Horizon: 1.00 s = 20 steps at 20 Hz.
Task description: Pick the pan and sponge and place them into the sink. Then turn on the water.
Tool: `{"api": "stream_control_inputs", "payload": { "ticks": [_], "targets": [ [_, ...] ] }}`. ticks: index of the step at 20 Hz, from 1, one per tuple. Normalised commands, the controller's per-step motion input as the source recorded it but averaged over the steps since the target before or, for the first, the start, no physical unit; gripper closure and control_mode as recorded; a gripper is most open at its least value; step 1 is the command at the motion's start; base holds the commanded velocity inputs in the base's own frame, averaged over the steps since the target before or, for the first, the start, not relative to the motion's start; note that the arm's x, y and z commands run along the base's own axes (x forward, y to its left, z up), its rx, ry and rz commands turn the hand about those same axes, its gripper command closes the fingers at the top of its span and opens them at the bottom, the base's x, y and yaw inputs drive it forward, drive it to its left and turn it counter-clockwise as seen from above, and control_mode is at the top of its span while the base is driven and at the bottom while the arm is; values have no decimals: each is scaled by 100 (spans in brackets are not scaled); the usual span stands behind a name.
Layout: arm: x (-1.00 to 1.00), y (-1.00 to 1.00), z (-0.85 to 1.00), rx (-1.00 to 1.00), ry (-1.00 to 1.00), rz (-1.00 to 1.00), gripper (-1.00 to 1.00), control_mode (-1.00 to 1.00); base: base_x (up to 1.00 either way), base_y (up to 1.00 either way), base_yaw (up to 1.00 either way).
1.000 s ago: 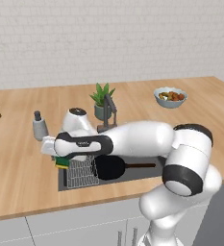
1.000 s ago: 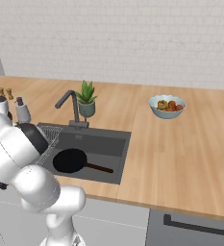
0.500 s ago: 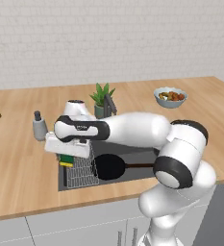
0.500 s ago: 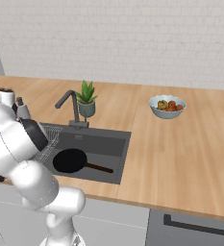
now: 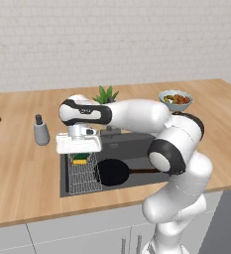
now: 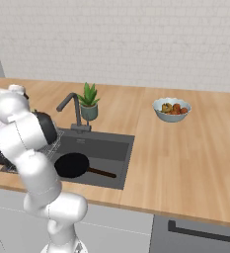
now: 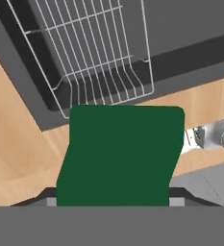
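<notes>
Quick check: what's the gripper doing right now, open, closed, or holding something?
Gripper: closed on the sponge, held over the sink above its wire rack.

Bright, even rendered light, no glare, soft faint shadows inside the sink (image 5: 112,146), slightly coarse low-resolution edges throughout

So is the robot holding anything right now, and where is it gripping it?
Yes, the sponge, green face towards the camera, pinched at its two ends between the fingers, above the sink's edge.
</notes>
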Motion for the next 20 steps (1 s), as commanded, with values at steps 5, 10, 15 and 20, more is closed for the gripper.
{"api": "stream_control_inputs", "payload": {
  "ticks": [5, 10, 15, 20],
  "targets": [
    [-22, -41, 0, -20, 17, -3, 100, -100, 0, 0, 0],
    [-33, -41, 0, -20, 10, 0, 100, -100, 0, 0, 0],
    [-31, -44, 4, -15, 11, 0, 100, -100, 0, 0, 0],
    [-37, -50, 18, -5, 4, 0, 100, -100, 0, 0, 0]
  ]
}}
